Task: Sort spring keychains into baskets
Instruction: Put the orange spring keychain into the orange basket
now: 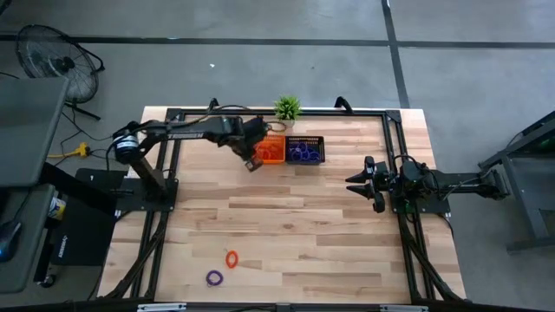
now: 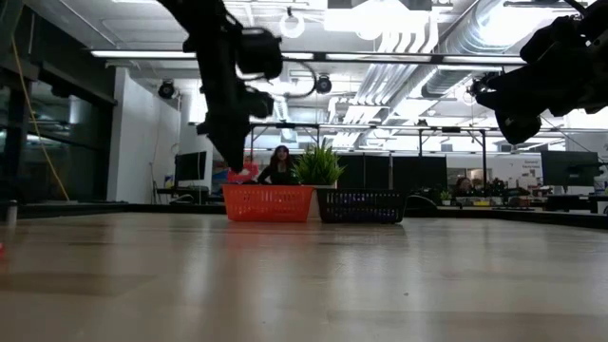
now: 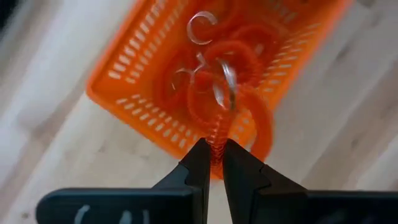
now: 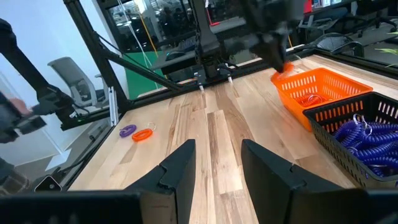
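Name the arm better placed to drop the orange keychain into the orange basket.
Left. The left gripper is shut on the orange keychain right above the orange basket; the right gripper waits open, apart.

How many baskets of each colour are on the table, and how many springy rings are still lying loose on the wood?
Orange basket: 1
Black basket: 1
Loose orange keychain: 1
Loose purple keychain: 1
Total: 4

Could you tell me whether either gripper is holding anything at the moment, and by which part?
The left gripper pinches an orange-red spring keychain by its coil's end, over the orange basket. The right gripper is open, holding nothing.
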`<state>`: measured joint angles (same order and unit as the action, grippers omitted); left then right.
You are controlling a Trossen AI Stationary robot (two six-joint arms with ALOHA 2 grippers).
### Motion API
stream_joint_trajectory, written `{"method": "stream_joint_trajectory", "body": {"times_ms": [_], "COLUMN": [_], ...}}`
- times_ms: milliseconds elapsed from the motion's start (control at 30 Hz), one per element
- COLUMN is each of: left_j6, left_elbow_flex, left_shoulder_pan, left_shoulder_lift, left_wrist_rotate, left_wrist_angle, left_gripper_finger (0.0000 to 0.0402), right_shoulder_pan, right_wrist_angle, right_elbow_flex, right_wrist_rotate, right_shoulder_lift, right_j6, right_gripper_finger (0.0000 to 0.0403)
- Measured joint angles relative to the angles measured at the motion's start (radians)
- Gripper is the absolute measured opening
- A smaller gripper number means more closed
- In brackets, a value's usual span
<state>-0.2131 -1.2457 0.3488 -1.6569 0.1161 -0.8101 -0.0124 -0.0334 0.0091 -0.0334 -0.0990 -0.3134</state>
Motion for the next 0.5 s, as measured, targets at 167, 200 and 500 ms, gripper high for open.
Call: {"method": "stream_joint_trajectory", "body": {"times_ms": [167, 200, 500], "left_j6": [-0.071, -0.083, -0.106], "left_elbow_flex": [-0.028, -0.042, -0.250], "left_shoulder_pan": [0.082, 0.092, 0.110], "left_shoulder_lift": [-0.063, -0.081, -0.243], "left_wrist_rotate": [-0.067, -0.071, -0.098], "left_wrist_angle": [0.060, 0.048, -0.029], "left_gripper_finger": [0.0028, 0.0028, 0.0028], "right_shoulder_pan": [0.000, 0.000, 0.000], "right_wrist_angle": [0.000, 0.000, 0.000], "right_elbow_flex": [0.000, 0.000, 0.000], "right_wrist_rotate": [0.000, 0.000, 0.000], "right_shoulder_lift": [0.000, 0.000, 0.000], "right_j6": [0.000, 0.000, 0.000], "right_gripper_finger": [0.0124, 0.0124, 0.0124]}}
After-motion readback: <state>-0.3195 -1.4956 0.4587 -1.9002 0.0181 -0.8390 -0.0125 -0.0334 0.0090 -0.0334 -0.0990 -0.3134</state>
